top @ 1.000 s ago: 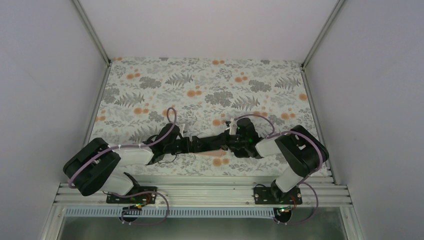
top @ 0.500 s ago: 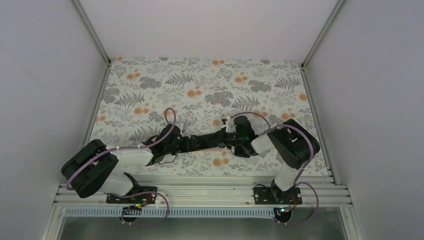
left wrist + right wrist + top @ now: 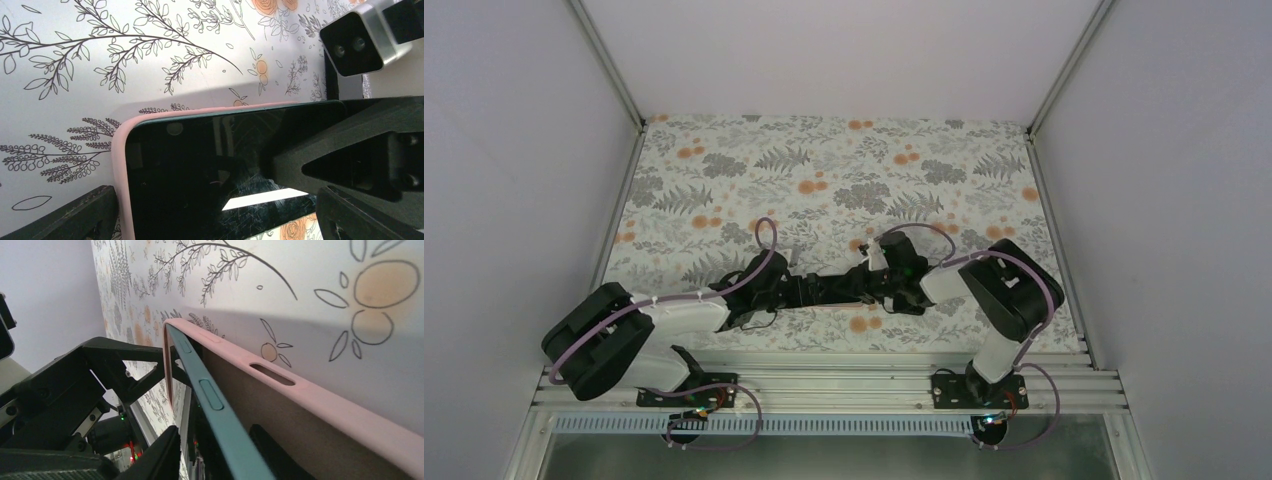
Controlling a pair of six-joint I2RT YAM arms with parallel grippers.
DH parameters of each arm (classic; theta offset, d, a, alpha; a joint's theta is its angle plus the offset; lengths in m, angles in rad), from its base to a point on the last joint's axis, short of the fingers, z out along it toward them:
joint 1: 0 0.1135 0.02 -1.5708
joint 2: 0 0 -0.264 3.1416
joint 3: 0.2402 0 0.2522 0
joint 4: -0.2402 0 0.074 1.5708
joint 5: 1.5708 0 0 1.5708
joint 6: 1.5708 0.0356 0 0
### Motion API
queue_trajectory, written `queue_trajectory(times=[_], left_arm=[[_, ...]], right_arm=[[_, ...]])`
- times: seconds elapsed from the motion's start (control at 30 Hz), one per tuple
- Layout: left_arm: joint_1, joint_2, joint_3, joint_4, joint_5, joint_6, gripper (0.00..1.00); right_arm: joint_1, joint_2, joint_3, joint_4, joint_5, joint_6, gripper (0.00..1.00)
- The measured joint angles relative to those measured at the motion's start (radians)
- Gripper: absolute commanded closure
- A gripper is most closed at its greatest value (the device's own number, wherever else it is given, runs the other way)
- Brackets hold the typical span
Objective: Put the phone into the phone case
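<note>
Pink phone case (image 3: 120, 165), dark phone (image 3: 210, 175) part-seated, near table's (image 3: 824, 160) front edge, between left gripper's open fingers; right gripper (image 3: 215, 450), shifted left since earlier, opens around phone's edge.

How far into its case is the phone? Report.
Partly in: phone meets the pink case at the far corner, but its side edge stands off the case wall.

Left arm (image 3: 679, 312), right arm (image 3: 946, 284) angled inward, fingers (image 3: 65, 220) open
</note>
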Motion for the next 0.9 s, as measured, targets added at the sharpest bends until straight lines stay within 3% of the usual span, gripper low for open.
queue_trajectory(times=[0.5, 0.73, 0.9], left_arm=[[-0.004, -0.021, 0.000, -0.033, 0.006, -0.002, 0.01], [-0.004, -0.063, -0.006, -0.089, -0.002, -0.005, 0.01], [-0.004, -0.096, -0.007, -0.127, -0.014, -0.005, 0.04]], right_arm=[[0.019, -0.148, 0.108, -0.381, 0.202, -0.176, 0.31], [0.032, -0.197, 0.157, -0.540, 0.319, -0.245, 0.29], [0.032, -0.244, 0.173, -0.630, 0.398, -0.286, 0.38]])
